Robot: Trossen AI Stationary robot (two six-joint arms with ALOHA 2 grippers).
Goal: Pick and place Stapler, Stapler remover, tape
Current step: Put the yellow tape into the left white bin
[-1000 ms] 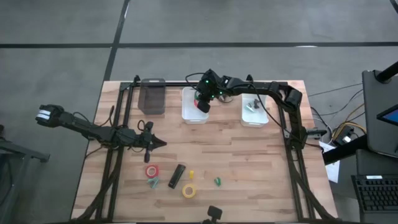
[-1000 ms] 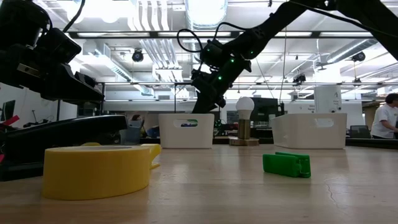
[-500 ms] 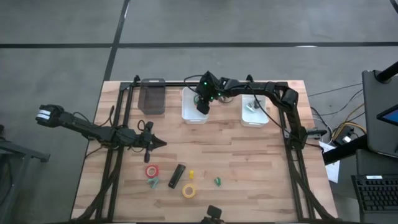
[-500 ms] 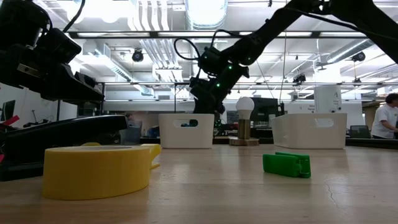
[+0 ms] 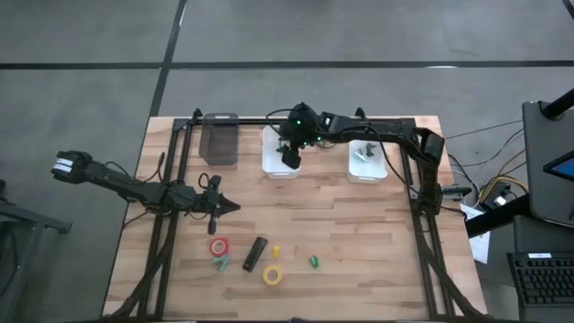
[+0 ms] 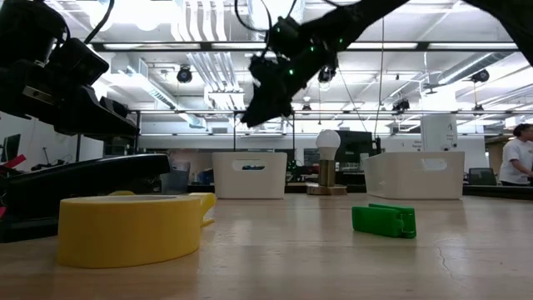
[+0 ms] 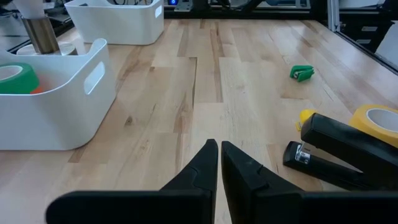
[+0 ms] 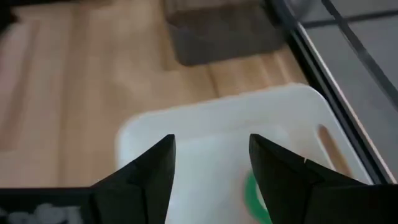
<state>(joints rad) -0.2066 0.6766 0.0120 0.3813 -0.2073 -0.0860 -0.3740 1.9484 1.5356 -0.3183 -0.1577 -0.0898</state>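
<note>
The black stapler (image 5: 256,253) lies flat on the near part of the table, between a red tape roll (image 5: 218,246) and a yellow tape roll (image 5: 273,275). A small green staple remover (image 5: 314,261) lies to their right. A green tape roll (image 8: 252,193) lies inside the middle white bin (image 5: 280,152), with a bit of orange beside it in the left wrist view. My right gripper (image 5: 290,157) hangs open above that bin, nothing between its fingers. My left gripper (image 5: 224,206) hovers shut over the table's left middle, away from the stapler (image 7: 348,155).
A dark grey bin (image 5: 219,142) stands at the far left and a second white bin (image 5: 366,160) at the far right, with a small item in it. A teal piece (image 5: 221,263) and a small yellow piece (image 5: 276,252) lie near the stapler. Bare wood lies mid-table.
My right gripper has risen from just above the middle white bin's rim to well above it, staying over the bin. The left arm and the things on the table have kept still.
</note>
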